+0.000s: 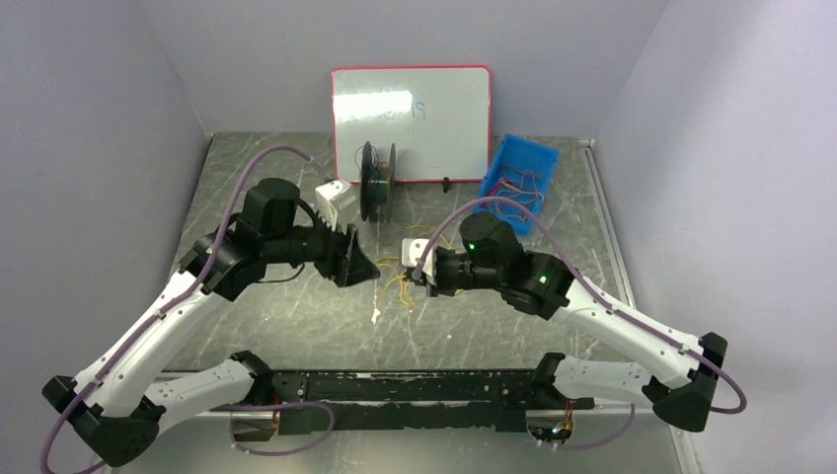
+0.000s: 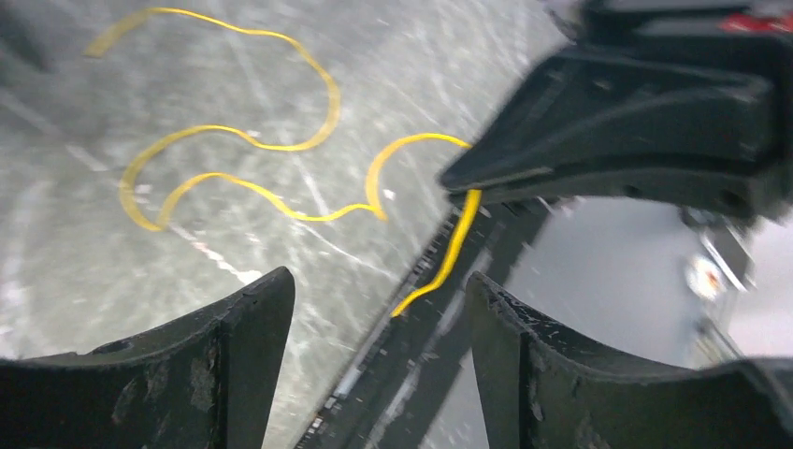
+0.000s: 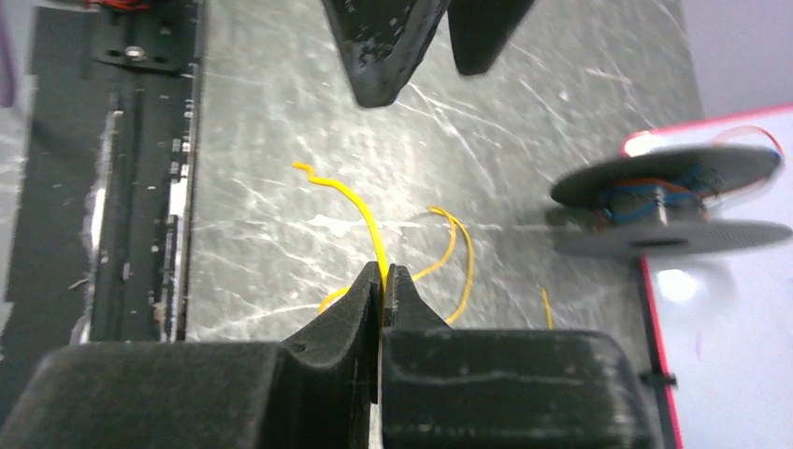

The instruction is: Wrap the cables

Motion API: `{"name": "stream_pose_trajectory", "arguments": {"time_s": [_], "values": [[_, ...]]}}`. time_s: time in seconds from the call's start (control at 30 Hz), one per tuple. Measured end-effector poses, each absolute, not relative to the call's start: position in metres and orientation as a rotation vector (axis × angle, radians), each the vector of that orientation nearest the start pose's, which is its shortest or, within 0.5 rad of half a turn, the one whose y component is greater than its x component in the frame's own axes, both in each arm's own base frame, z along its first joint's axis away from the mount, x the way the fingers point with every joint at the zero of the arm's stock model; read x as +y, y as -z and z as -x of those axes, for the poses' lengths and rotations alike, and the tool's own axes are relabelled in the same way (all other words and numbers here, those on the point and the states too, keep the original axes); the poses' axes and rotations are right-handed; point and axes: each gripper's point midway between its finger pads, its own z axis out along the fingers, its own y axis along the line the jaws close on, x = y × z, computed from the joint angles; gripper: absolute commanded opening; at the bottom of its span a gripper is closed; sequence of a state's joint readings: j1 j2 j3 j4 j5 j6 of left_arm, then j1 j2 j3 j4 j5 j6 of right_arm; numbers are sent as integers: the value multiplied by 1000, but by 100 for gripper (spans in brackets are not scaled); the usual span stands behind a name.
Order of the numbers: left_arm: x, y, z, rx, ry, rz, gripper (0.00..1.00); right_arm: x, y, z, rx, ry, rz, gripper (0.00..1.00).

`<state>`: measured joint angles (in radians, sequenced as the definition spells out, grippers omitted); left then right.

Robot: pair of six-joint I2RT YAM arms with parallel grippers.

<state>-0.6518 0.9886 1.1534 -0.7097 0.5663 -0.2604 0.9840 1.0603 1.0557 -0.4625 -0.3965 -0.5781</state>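
A thin yellow cable (image 1: 403,289) lies in loose loops on the grey table between my two grippers. My right gripper (image 3: 384,273) is shut on this cable (image 3: 367,220). A short free end sticks out ahead of the tips. In the left wrist view the loops (image 2: 234,178) lie on the table, and the held end (image 2: 453,253) hangs from the right gripper (image 2: 468,182). My left gripper (image 2: 379,295) is open and empty, facing that end a short way off. In the top view the left gripper (image 1: 371,267) and right gripper (image 1: 411,270) point at each other.
A black spool (image 1: 377,181) with some wire on its hub stands at the back, in front of a whiteboard (image 1: 410,89). A blue bin (image 1: 530,150) with more thin cables sits at the back right. A black rail (image 1: 415,387) runs along the near edge.
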Motion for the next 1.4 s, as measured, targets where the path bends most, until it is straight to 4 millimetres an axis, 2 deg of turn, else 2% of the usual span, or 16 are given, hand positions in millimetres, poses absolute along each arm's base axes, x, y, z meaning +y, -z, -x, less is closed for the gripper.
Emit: {"name": "stream_pose_trajectory", "arguments": {"time_s": [0.23,0.47,0.6,0.7,0.9,0.97,1.03,1.13,1.27,1.4], "values": [[-228,-289,-223,2108,756,-540,74,280,-272,-179,1422,-471,1394,0],[-221,-281,-288,2117,500,-404,71,244,-306,-208,1527,-314,1068,0],[-213,-260,-323,2160,426,-333,69,221,-345,-226,1544,-218,870,0],[-205,-242,-343,2198,387,-287,69,195,-388,-237,1516,-138,686,0],[-201,-222,-373,2219,393,-215,66,142,-469,-238,1433,-66,389,0],[-202,-215,-384,2219,403,-201,64,132,-487,-234,1404,-77,332,0],[-205,-207,-392,2224,412,-194,61,127,-492,-232,1393,-83,309,0],[-209,-191,-404,2245,415,-195,59,129,-485,-233,1401,-79,319,0],[-217,-174,-419,2274,408,-199,58,146,-457,-241,1453,-60,393,0],[-219,-168,-428,2282,392,-201,54,162,-434,-244,1492,-69,461,0]]}}
